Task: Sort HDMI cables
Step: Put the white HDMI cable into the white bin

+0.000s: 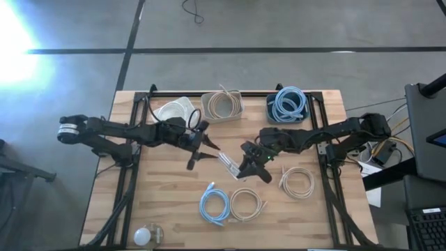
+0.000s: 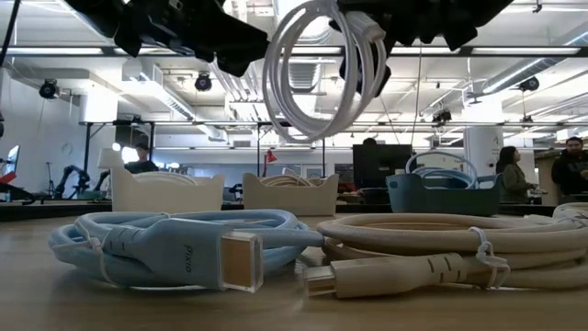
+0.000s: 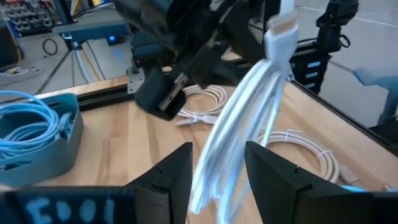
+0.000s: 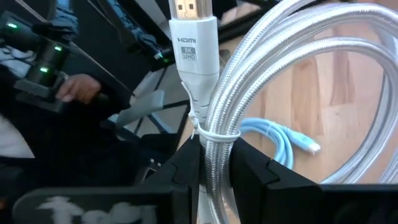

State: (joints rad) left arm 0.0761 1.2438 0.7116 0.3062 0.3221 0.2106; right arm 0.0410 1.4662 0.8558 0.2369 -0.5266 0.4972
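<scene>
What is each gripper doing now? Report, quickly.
Left gripper: open, fingers either side of the white cable, not clamped.
Right gripper: shut on the white cable.

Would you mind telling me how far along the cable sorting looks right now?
Partly done. The blue bin holds light blue coils, the middle bin beige ones, and the white bin something white. In hand: the right gripper grips a white coil above the table, with the left gripper open beside it. Left: a light blue coil and two beige coils on the table.

harsh glare on the floor [image 1: 21,42] upper left; soft, blurred wrist-view foregrounds
</scene>
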